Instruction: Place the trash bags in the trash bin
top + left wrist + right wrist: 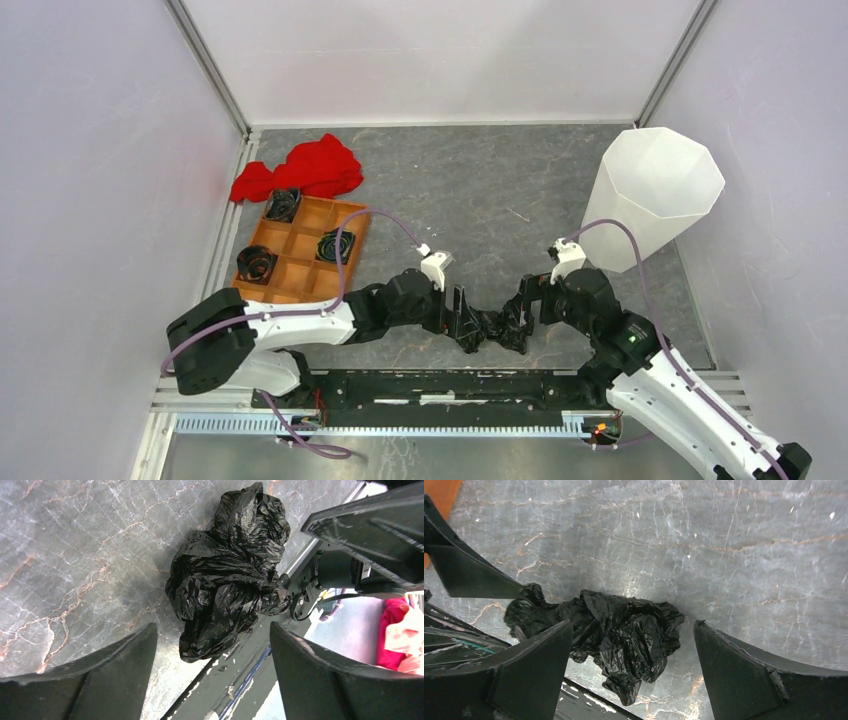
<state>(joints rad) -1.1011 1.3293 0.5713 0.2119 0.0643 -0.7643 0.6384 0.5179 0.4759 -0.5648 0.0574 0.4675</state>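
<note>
trash bags [227,575] crumpled on table [75,555] | left tool [212,630] apart | right tool [633,627] apart, perhaps brushing them

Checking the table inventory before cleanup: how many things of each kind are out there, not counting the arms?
Crumpled black trash bag: 1
White trash bin: 1
Orange tray: 1
Black rolls in that tray: 3
Red cloth: 1
Total: 7
</note>
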